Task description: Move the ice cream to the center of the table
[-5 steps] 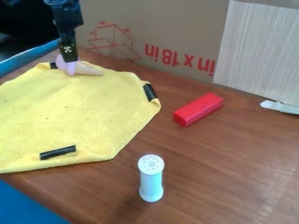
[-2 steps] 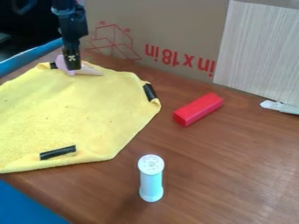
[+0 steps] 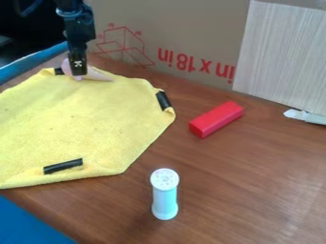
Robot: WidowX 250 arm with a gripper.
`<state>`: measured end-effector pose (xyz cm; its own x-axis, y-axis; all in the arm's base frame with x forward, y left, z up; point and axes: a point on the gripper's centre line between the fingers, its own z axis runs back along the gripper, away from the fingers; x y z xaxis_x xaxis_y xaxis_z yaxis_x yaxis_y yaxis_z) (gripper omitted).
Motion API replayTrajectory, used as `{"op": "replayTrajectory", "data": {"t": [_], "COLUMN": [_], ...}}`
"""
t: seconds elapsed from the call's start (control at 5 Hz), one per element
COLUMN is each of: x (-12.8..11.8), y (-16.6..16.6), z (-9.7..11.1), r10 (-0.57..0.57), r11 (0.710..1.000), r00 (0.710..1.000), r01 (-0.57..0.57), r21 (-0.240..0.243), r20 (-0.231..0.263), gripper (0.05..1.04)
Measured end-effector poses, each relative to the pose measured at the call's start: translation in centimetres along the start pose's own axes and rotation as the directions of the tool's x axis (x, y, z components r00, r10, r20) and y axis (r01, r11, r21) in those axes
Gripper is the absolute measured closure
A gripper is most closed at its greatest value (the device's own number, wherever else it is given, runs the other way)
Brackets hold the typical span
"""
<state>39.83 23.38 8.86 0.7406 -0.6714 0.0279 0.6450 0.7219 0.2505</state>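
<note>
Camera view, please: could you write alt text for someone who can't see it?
A black robot tool hangs down at a toy ice cream cone lying near the far edge of a yellow cloth on a wooden table. A red block lies right of the cloth; a pale shaker stands nearer the camera.

Brown wood-grain table (image 3: 248, 190) across the foreground, with a soft pale sheen toward the right side and a blue surface (image 3: 22, 224) past the lower-left edge. Behind, upright brown cardboard (image 3: 191, 24) with red print (image 3: 194, 63) upside down and a red line drawing (image 3: 124, 46), plus a pale, finely streaked panel (image 3: 286, 52) overlapping at upper right. Far upper left, dark background (image 3: 22, 40), possibly more room but too dim to tell, above a blue strip (image 3: 28, 63) running diagonally along the table's far-left edge.
</note>
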Motion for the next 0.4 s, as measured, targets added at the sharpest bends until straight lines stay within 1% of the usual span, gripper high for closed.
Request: {"op": "replayTrajectory", "data": {"t": [0.2,0.4], "x": [-0.02,-0.01], "y": [-0.05,-0.25], "z": [0.0,0.11], "r10": [0.002,0.0], "r11": [1.0,1.0], "r00": [1.0,1.0], "r01": [-0.002,0.0], "r21": [-0.003,-0.019], "r20": [-0.001,-0.001], "gripper": [0.313,0.313]}}
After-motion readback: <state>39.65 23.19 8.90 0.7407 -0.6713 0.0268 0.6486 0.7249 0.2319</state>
